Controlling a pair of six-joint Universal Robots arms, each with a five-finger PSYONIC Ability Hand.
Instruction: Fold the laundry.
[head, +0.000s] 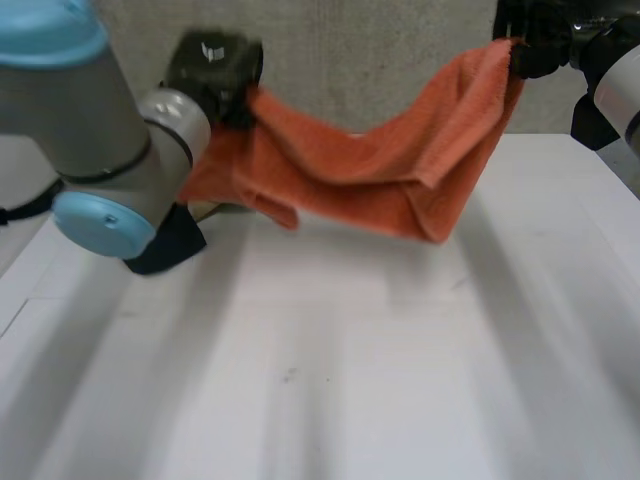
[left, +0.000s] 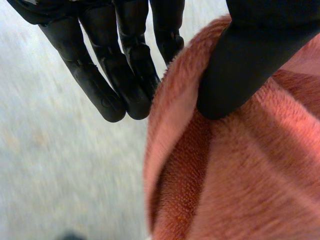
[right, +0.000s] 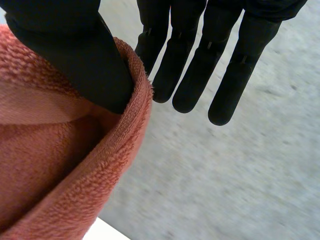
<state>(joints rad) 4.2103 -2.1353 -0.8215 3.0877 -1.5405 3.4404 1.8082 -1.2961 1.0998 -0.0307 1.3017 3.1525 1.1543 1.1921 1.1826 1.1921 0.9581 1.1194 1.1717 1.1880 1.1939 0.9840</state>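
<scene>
The orange towel (head: 380, 170) hangs stretched in the air above the white table (head: 350, 380), sagging in the middle. The left hand (head: 212, 70) pinches 1 end, its thumb (left: 250, 65) pressing the towel's edge towards straight fingers (left: 125, 75). The right hand (head: 540, 45), raised higher, pinches the other end the same way.

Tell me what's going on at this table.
The robot is holding an orange towel up over the white table. Its left hand pinches one end and its right hand pinches the other, higher end, so the towel sags between them. It does not look folded yet.
</scene>
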